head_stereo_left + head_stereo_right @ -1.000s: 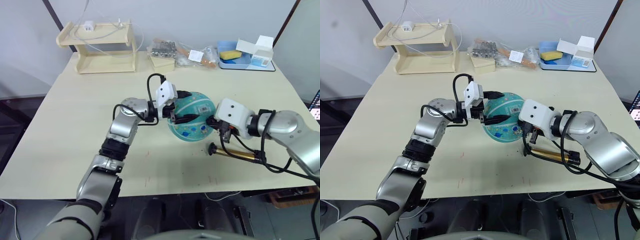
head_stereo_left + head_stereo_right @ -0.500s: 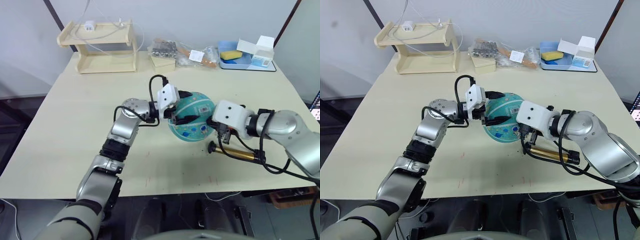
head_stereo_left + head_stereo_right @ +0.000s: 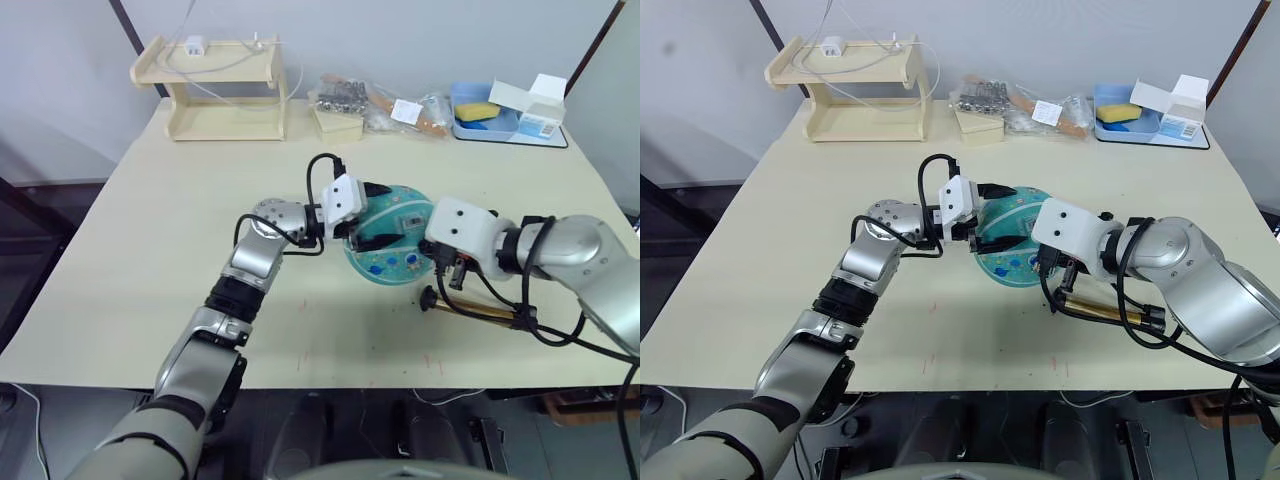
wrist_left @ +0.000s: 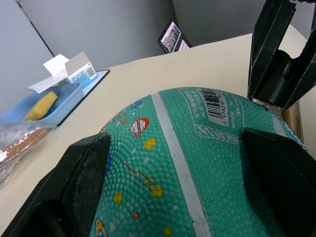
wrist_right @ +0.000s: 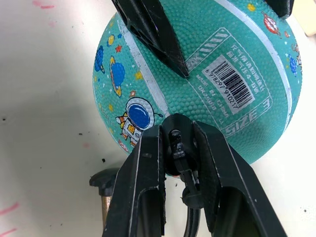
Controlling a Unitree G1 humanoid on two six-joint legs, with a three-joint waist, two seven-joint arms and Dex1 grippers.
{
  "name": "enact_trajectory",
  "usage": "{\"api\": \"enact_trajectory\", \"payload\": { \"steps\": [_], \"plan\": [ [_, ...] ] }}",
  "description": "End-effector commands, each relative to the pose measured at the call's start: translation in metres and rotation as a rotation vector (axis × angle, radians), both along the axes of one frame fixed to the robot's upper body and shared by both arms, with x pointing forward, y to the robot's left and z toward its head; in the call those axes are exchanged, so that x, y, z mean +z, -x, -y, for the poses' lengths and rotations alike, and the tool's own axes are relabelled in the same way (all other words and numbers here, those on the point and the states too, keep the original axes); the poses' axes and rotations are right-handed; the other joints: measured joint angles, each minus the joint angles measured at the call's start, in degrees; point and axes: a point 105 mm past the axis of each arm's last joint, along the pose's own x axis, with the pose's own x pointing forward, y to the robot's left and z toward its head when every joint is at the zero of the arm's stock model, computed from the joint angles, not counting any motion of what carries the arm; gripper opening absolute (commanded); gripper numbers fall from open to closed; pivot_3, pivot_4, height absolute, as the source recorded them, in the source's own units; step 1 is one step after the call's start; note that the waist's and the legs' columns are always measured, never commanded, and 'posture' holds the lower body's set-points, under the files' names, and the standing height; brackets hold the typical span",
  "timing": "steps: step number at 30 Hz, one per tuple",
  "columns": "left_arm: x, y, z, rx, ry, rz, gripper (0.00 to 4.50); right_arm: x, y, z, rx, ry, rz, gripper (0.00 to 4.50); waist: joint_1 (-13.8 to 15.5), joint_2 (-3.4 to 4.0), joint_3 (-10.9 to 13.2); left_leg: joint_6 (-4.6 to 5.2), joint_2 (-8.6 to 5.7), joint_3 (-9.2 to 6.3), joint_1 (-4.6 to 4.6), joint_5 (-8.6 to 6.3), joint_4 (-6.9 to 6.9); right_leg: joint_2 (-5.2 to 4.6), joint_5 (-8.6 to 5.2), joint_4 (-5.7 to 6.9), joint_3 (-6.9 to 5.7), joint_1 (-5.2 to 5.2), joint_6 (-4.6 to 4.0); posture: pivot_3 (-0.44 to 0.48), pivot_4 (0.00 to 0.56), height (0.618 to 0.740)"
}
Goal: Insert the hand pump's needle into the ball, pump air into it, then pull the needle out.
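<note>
One hand pump [image 3: 478, 311] lies on the table [image 3: 130, 270] on the near side of the ball [image 3: 392, 247], its T-handle end just beside the ball. My right gripper [image 5: 176, 134] is clenched on the black fitting at the end of the pump's one hose [image 5: 190, 183], and holds it up against the ball's right side; the needle itself is too small to tell. One ball sits mid-table, and my left gripper [image 3: 374, 214] grasps it, one finger on each side. Well beyond the ball stand one wooden rack [image 3: 214, 88] and one blue tray [image 3: 482, 124].
</note>
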Motion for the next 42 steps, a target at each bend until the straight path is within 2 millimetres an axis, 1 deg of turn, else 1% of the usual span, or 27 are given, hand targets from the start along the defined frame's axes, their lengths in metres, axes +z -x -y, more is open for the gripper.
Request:
{"api": "enact_trajectory", "payload": {
  "steps": [1, 7, 20, 31, 33, 34, 36, 37, 38, 42],
  "plan": [
    [-0.096, -0.009, -0.04, 0.188, -0.281, -0.24, 4.5, 0.043, 0.026, -0.02, 0.167, -0.01, 0.191, 0.33, 0.0, 0.0, 0.0, 0.0, -0.01, -0.01, 0.0, 0.0, 0.0, 0.0, 0.0, 0.01, 0.0, 0.0, 0.0, 0.0, 0.15, 0.74],
    [-0.1, -0.011, -0.042, 0.199, -0.305, -0.247, 4.5, 0.044, 0.028, -0.019, 0.16, 0.002, 0.195, 0.33, 0.1, 0.0, 0.0, 0.01, -0.06, -0.11, -0.04, 0.01, 0.0, -0.01, -0.01, 0.0, 0.0, 0.02, 0.02, 0.0, 0.15, 0.74],
    [-0.112, -0.016, -0.054, 0.248, -0.374, -0.259, 4.5, 0.045, 0.03, -0.016, 0.147, 0.014, 0.193, 0.33, 0.2, 0.0, 0.0, 0.02, -0.16, -0.21, -0.07, 0.03, 0.0, -0.09, -0.04, -0.1, 0.0, 0.1, 0.07, 0.0, 0.15, 0.74],
    [-0.117, -0.018, -0.057, 0.261, -0.394, -0.269, 4.5, 0.045, 0.031, -0.013, 0.132, 0.028, 0.198, 0.33, 0.0, 0.02, -0.4, 0.12, -0.19, -0.36, 0.05, 0.09, 0.0, -0.08, -0.04, 0.01, 0.0, 0.26, 0.08, 0.0, 0.15, 0.74],
    [-0.118, -0.018, -0.057, 0.262, -0.397, -0.27, 4.5, 0.045, 0.031, -0.012, 0.129, 0.028, 0.198, 0.33, -0.4, -0.1, -0.9, 0.13, -0.17, -0.36, 0.37, 0.09, -0.02, -0.02, -0.05, -0.02, 0.05, 0.49, 0.09, 0.0, 0.15, 0.74],
    [-0.118, -0.018, -0.058, 0.264, -0.399, -0.271, 4.5, 0.046, 0.032, -0.012, 0.128, 0.028, 0.197, 0.33, -0.4, -0.29, -1.2, 0.14, -0.15, -0.37, 0.85, 0.07, -0.12, 0.0, -0.16, -0.09, 0.05, 1.0, 0.24, 0.0, 0.15, 0.74],
    [-0.119, -0.019, -0.058, 0.265, -0.402, -0.27, 4.5, 0.046, 0.033, -0.011, 0.128, 0.027, 0.196, 0.33, -0.6, -0.42, -1.3, 0.15, -0.09, -0.43, 1.48, 0.05, -0.23, 0.04, -0.47, -0.28, -0.01, 1.72, 0.65, 0.0, 0.15, 0.74],
    [-0.119, -0.019, -0.058, 0.264, -0.402, -0.269, 4.5, 0.046, 0.033, -0.011, 0.127, 0.027, 0.195, 0.33, -0.8, -0.46, -1.4, 0.15, -0.06, -0.48, 1.8, 0.05, -0.26, 0.08, -0.58, -0.48, 0.02, 2.02, 0.49, 0.0, 0.15, 0.74],
    [-0.119, -0.019, -0.058, 0.262, -0.4, -0.267, 4.5, 0.045, 0.033, -0.011, 0.126, 0.027, 0.194, 0.33, -1.0, -0.49, -1.5, 0.14, -0.06, -0.46, 1.94, 0.05, -0.27, 0.08, -0.58, -0.54, 0.13, 2.15, 0.48, 0.0, 0.15, 0.74],
    [-0.112, -0.017, -0.05, 0.24, -0.339, -0.262, 4.5, 0.041, 0.032, -0.006, 0.104, 0.028, 0.182, 0.33, -1.4, -0.57, -1.8, 0.14, -0.1, -0.51, 1.94, 0.08, -0.27, 0.09, -0.47, -0.53, 0.3, 2.15, 0.64, 0.0, 0.15, 0.74]
  ]
}}
